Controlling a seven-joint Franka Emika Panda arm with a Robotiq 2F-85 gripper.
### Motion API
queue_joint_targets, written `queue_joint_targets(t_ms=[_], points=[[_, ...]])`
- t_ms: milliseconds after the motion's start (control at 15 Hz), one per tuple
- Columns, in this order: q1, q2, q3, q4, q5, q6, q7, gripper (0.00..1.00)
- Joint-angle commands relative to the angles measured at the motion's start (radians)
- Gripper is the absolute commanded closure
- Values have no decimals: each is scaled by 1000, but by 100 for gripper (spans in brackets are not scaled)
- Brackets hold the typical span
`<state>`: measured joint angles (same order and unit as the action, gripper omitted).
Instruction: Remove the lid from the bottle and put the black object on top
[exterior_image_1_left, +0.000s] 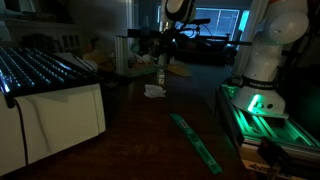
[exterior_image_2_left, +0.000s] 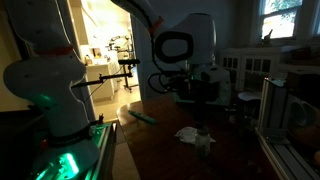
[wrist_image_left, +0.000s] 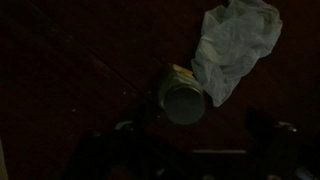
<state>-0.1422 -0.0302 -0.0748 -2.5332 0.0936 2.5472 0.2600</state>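
While crumpled paper (wrist_image_left: 235, 45) touches the bottle (wrist_image_left: 183, 100), my fingers (wrist_image_left: 268, 135) stand fully open.

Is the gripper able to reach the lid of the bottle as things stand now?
Probably yes: the gripper hangs above the bottle, nothing between; the crumpled white thing lies beside it.

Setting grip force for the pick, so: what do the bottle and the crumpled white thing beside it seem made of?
The bottle: probably plastic, smooth, pale and translucent with a greenish-yellow tint; the dim light leaves glass possible. The crumpled white thing: looks like paper or tissue, matte, with soft folds and creases; thin cloth cannot be ruled out.
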Motion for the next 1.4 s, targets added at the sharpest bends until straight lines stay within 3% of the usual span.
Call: queue_joint_targets(t_ms=[0, 600, 867, 1333], points=[[11, 23, -14, -29, 17, 52, -30, 0], [16, 70, -13, -51, 48, 189, -36, 0], [22, 87, -9, -49, 67, 210, -42, 15], [27, 97, -8, -49, 91, 231, -60, 19]])
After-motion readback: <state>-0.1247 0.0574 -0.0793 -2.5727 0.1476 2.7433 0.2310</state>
